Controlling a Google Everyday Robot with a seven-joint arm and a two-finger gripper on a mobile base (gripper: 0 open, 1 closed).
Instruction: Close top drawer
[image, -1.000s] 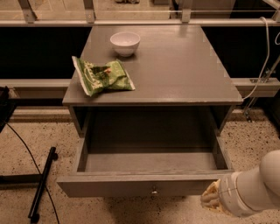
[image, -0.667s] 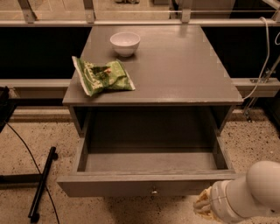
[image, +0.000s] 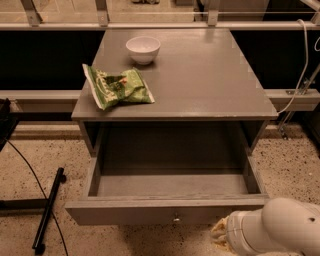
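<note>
The top drawer (image: 165, 210) of the grey cabinet is pulled far out toward me and is empty inside. Its long flat front panel carries one small round metal knob (image: 176, 218) at the middle. My gripper (image: 218, 233) is at the bottom right of the camera view, just below and to the right of the drawer front, at the end of my white arm (image: 280, 227). Only a tan tip of it shows.
On the cabinet top (image: 200, 75) sit a white bowl (image: 143, 49) at the back left and a green chip bag (image: 116, 88) at the front left. A black stand and cable (image: 47, 210) lie on the speckled floor at left. A metal rail runs behind.
My arm and gripper have moved left along the drawer front toward the knob. The drawer stays open in the same place.
</note>
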